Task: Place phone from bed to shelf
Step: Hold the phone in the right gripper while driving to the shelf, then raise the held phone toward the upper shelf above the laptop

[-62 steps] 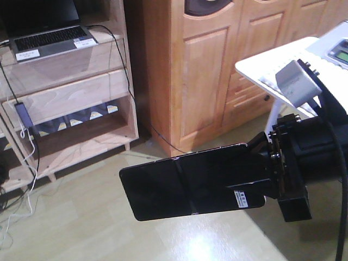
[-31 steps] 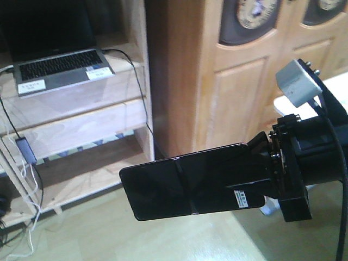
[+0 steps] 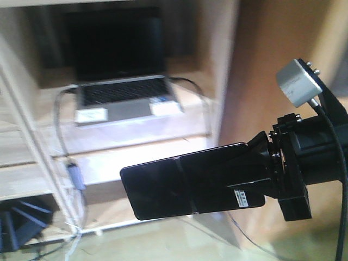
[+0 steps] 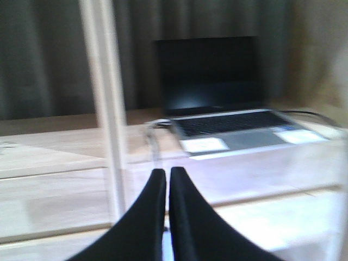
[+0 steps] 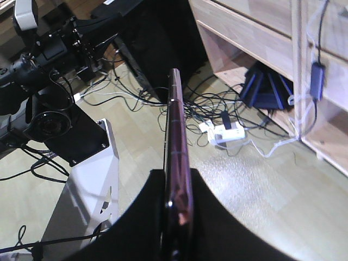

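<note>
Closed left tool (image 4: 167, 173) before laptop (image 4: 228, 103) on shelf (image 4: 54, 157)

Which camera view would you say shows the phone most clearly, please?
The exterior front-facing view: it shows the phone face-on, with its crease and white sticker, gripped by the right end effector. The right wrist view shows only its thin pinkish edge; the left wrist view does not show it.

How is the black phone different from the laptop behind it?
The phone is held in the air by the right gripper; the laptop sits on the shelf. The phone is flat and all black, with a crease across it; the laptop stands open, with a grey keyboard part. Both have dark screens and white stickers.
</note>
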Motion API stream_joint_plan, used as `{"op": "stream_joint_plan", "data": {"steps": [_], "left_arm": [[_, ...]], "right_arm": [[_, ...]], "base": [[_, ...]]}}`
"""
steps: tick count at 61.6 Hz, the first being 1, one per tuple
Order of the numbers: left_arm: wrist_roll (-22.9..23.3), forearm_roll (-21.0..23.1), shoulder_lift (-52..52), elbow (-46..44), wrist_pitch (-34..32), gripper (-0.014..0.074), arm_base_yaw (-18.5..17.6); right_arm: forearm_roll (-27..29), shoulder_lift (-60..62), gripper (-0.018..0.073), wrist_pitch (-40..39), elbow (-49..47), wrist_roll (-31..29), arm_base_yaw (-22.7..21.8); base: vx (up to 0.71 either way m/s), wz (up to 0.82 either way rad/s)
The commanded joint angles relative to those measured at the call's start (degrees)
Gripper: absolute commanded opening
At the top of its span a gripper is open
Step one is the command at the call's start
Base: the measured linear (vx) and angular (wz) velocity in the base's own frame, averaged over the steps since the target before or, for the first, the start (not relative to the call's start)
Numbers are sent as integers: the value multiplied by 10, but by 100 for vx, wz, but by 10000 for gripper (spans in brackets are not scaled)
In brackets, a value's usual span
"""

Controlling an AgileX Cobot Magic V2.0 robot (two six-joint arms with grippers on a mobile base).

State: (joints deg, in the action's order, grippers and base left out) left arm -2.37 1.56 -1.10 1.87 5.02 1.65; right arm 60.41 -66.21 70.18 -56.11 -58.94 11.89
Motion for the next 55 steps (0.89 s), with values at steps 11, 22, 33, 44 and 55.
{"op": "stream_joint_plan", "data": {"steps": [11, 22, 33, 44, 55], "left_arm": [[5, 6, -3, -14, -41, 1, -2], [5, 6, -3, -14, -41, 1, -2], [5, 6, -3, -14, -41, 1, -2], [5, 6, -3, -14, -41, 1, -2], [5, 6, -3, -14, -41, 1, -2]], "right_arm": [[47, 14, -2, 34, -15, 0, -1], [47, 14, -2, 34, -15, 0, -1], [47, 14, -2, 34, -15, 0, -1], [47, 14, -2, 34, -15, 0, -1], [47, 14, -2, 34, -15, 0, -1]], "base": [[37, 50], [31, 30], [27, 16], [24, 5], [21, 0]]}}
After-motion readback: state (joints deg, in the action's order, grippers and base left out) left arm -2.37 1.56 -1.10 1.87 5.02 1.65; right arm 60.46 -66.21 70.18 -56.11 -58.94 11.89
